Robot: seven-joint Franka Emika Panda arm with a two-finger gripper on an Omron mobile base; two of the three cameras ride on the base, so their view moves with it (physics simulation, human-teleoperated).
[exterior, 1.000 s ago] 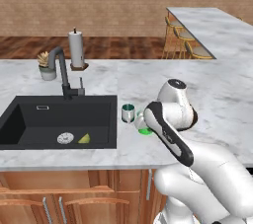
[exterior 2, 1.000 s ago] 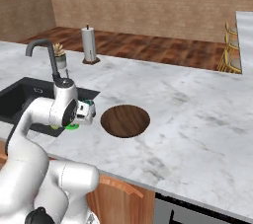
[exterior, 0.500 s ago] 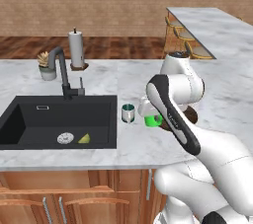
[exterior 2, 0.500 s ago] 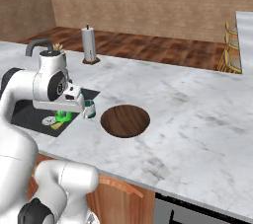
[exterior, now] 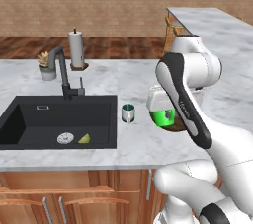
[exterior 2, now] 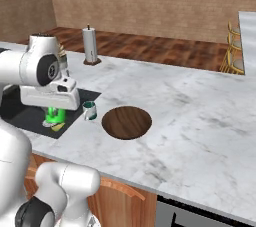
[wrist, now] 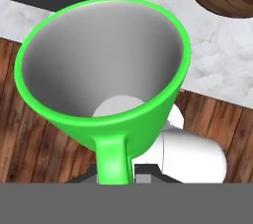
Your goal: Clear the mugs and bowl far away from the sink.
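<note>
Green mug [exterior: 163, 118] hung in your gripper [exterior: 165, 119], jaws clamped on it, lifted above the counter [exterior 2: 200, 121] right of the sink [exterior: 49, 119]. You had two mugs in sight; the second mug [exterior: 128, 113] stood beside the sink, one bowl [exterior 2: 126, 122] further out.

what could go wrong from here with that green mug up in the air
1. The green mug is held only by its handle, lifted off the counter; a quick swing might loosen it.
2. The second mug stands beside the sink near the arm's path and could be bumped.
3. Lowering carelessly might land it on the bowl.
</note>
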